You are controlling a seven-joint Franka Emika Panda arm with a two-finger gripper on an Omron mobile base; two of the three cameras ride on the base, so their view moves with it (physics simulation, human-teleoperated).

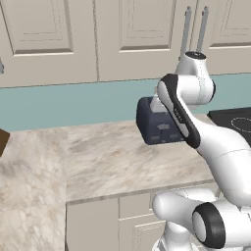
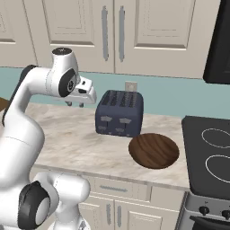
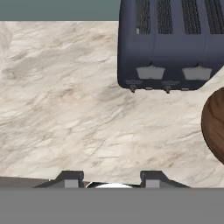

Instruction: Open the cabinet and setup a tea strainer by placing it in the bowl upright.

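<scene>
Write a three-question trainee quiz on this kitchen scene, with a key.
1. True or false: the doors of the cabinet are shut.
2. What stands directly behind the bowl on the counter? A) a kettle B) the toaster C) a pan
3. Fill in: the gripper hangs above the bare counter to the ____ of the toaster in the right base view.

Key
1. True; both doors sit flush, bar handles side by side.
2. B; the dark blue toaster is against the wall, with the wooden bowl in front of it, near the stove.
3. Left; nothing is between its fingers, as the hand view shows.
</scene>
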